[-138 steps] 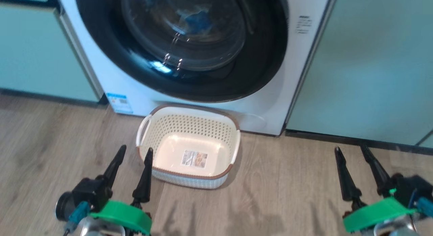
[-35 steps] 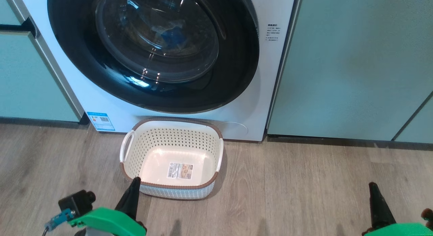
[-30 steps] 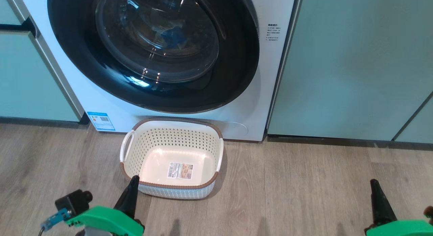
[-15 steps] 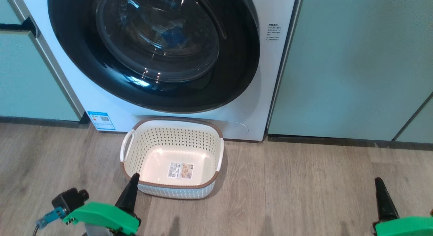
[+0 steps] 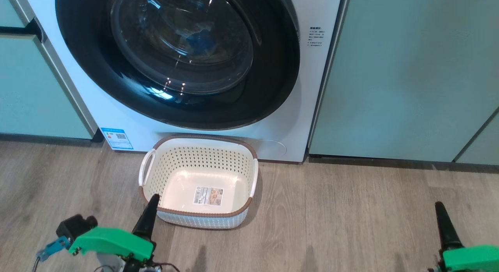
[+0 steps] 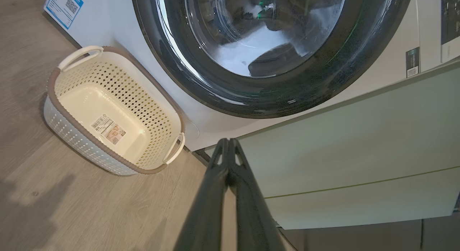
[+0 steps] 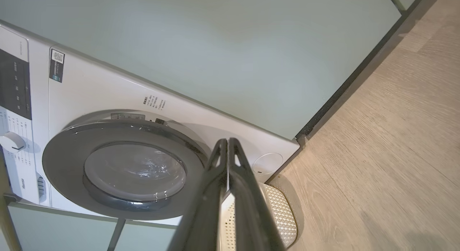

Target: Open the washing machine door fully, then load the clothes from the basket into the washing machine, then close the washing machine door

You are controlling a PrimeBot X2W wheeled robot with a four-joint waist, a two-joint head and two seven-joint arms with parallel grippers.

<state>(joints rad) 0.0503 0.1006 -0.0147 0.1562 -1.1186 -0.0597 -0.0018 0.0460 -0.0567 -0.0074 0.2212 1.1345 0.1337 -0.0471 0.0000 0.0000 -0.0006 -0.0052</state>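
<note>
The left gripper (image 5: pixel 152 200), two long dark fingers pressed together and holding nothing, hangs low at the near left. Its tip lines up with the near left corner of the basket in the head view, though its own wrist view (image 6: pixel 227 141) shows it apart from the basket. The right gripper (image 5: pixel 439 205) is likewise closed and empty, well off to the right over the boards.

The cream perforated plastic rectangular basket (image 5: pixel 202 214), with a brown rim and white side handles, stands on the floor just before the washer. A paper label (image 5: pixel 209 196) lies on its floor.

Behind it is the white front-loading washing machine (image 5: pixel 117 116), with a blue sticker (image 5: pixel 117 138) at its lower left corner. Its large round glossy black door (image 5: pixel 97 69) sits shut against the front. Through the domed glass, the clothes (image 5: pixel 199 41) show dimly as pale cloth with a bright blue patch.

The floor (image 5: pixel 351 217) is grey-brown wood-look planking. Pale green flat-fronted cabinets (image 5: pixel 409 69) flank the machine on both sides, above a dark plinth (image 5: pixel 390 163).
</note>
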